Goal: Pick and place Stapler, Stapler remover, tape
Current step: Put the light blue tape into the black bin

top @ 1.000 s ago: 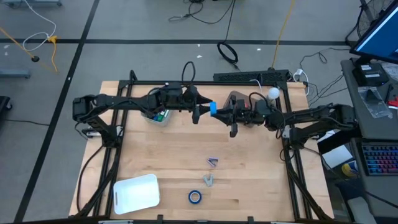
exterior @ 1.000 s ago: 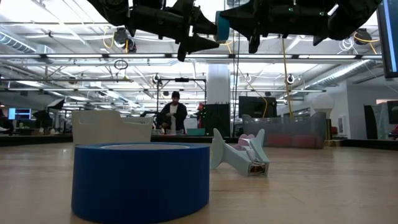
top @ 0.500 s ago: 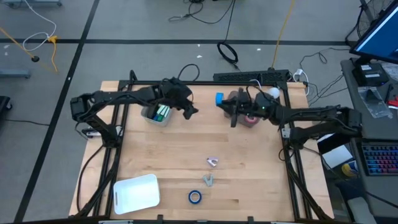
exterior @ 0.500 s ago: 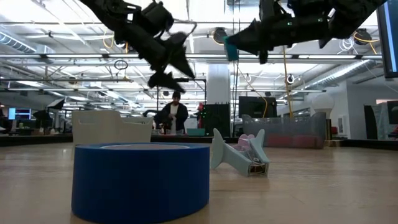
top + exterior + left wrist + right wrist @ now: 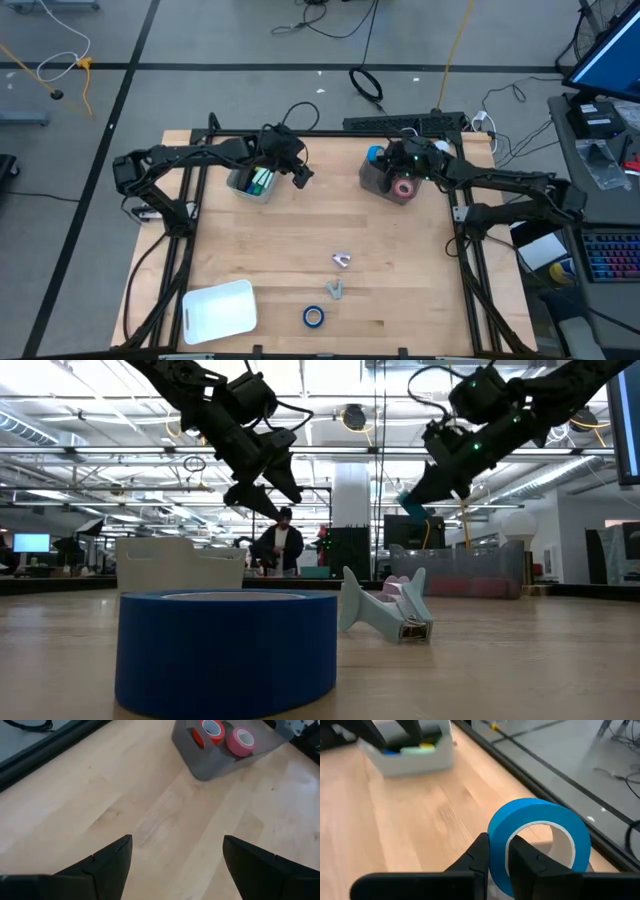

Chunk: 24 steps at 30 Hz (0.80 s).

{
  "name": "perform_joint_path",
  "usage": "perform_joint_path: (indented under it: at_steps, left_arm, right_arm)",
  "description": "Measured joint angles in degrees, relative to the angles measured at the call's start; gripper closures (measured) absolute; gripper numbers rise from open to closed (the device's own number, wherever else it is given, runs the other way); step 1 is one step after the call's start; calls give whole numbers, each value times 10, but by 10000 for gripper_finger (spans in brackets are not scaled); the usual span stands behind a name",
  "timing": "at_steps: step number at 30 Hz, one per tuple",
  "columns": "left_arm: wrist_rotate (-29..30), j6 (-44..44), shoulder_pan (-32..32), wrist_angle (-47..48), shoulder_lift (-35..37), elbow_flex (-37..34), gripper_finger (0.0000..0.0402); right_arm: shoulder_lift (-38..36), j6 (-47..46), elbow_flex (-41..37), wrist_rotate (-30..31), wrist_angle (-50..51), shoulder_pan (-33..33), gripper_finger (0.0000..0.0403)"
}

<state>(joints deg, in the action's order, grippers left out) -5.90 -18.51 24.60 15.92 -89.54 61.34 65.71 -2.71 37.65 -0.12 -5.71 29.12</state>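
We see right pincer (image 5: 497,851) clamped on blue tape roll (image 5: 538,842), over grey bin (image 5: 385,180) holding red and pink rolls. Left pincer (image 5: 175,862) wide open, empty. Another blue roll (image 5: 314,317), probably stapler (image 5: 336,290) and remover (image 5: 343,260), still on worktop (image 5: 270,250).

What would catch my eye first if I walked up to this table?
Probably the right end effector, shut on a bright blue tape roll and hanging over the grey bin at the far right of the table, where red and pink rolls already lie. Next, the left end effector, open and empty, beside the white bin at the far left. Another blue roll lies near the front edge.
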Motion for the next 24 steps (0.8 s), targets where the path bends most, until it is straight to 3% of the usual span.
perform_joint_path:
  at_steps: [8,24]
  left_arm:
    - [1,3,0,-4,0,0,91]
    - [10,0,0,-13,0,0,91]
  right_arm:
    - [40,36,0,-30,54,22,367]
    - [113,56,0,-86,58,23,364]
